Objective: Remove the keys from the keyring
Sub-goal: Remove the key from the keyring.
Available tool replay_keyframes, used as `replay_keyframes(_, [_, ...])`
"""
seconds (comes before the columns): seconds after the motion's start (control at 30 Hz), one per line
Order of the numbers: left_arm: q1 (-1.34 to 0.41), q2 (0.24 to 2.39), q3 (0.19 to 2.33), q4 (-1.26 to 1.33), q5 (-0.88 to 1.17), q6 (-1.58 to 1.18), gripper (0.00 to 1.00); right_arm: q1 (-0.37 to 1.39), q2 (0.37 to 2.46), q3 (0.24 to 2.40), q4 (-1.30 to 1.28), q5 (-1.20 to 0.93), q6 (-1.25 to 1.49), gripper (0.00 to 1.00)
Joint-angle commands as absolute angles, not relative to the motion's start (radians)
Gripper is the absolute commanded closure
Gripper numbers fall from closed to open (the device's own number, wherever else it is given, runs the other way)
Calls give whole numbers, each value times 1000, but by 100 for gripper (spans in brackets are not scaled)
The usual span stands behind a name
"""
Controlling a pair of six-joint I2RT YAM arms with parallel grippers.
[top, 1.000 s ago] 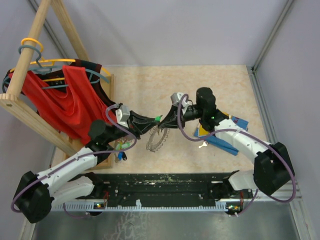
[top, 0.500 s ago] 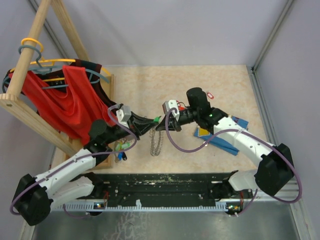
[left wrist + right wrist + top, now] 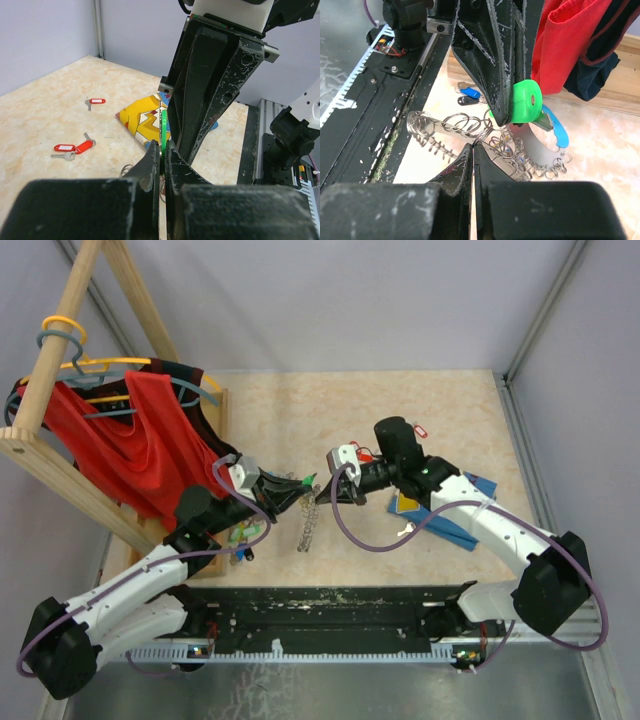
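Note:
The keyring (image 3: pixel 309 525), a grey ring fringed with silver loops, hangs between my two grippers above the table. My left gripper (image 3: pixel 303 487) is shut on a key's green tag (image 3: pixel 314 479), seen edge-on between its fingers in the left wrist view (image 3: pixel 163 131). My right gripper (image 3: pixel 327 490) faces it, almost touching. In the right wrist view the right gripper (image 3: pixel 473 148) is shut on a small silver loop of the keyring (image 3: pixel 520 150), just under the green tag (image 3: pixel 525 102). A blue-tagged key (image 3: pixel 559 131) hangs on the ring behind.
Loose red-tagged keys lie on the table (image 3: pixel 95 101) (image 3: pixel 75 148), and one at the back (image 3: pixel 418 428). A silver key (image 3: pixel 405 531) lies by a yellow and blue book (image 3: pixel 440 508). More keys (image 3: pixel 245 536) lie by the wooden clothes rack (image 3: pixel 60 455) with red cloth.
My right gripper has stayed at the keyring, shut on a loop. The ring has turned edge-on and hangs lower. My left gripper keeps the green tag.

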State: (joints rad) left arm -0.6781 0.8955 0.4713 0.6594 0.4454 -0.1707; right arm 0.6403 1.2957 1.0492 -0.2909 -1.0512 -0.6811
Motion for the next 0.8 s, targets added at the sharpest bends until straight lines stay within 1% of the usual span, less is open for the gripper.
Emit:
replay_keyframes(0.0, [-674,878,471,694,406,-144,100,632,1262,1100,-322,-1091,-693,100])
replay_keyframes(0.43, [-672,852,455,671,414,-149,100,585,1261,1069,-211,-1141,-561,100])
replay_keyframes(0.77, [-672,853,476,727,456,-188,100,563,1276,1017,-83,-1144,-434,100])
